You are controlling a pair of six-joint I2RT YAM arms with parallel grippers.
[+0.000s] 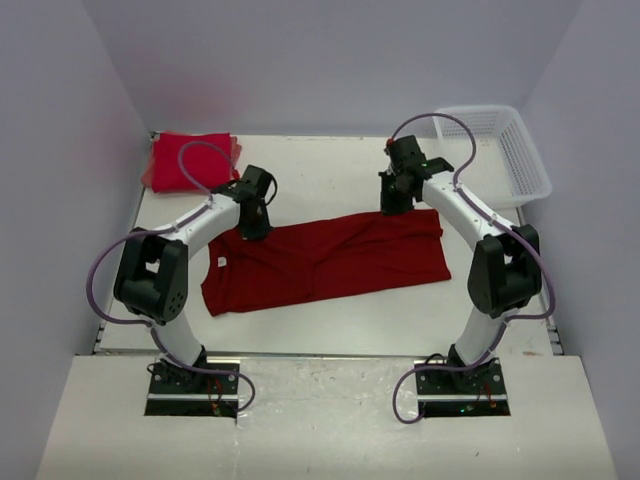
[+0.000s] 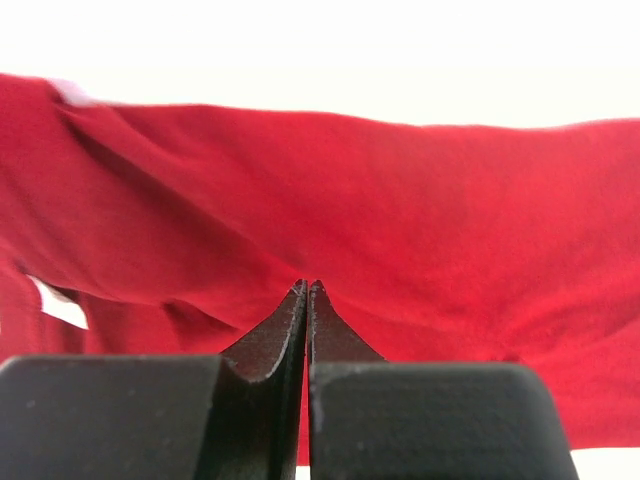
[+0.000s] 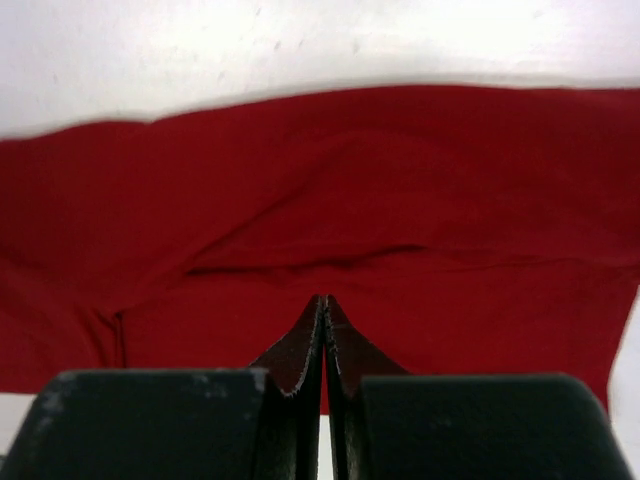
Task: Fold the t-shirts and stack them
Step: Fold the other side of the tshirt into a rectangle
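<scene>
The dark crimson cloth t-shirt (image 1: 330,258) lies spread across the white table (image 1: 340,325), mid-fold, with the left fingers (image 2: 283,335) and right fingers (image 3: 303,345) pressed together at its far edge, both empty above the cloth, so the next move calls for opening them and taking hold of the cloth.
</scene>
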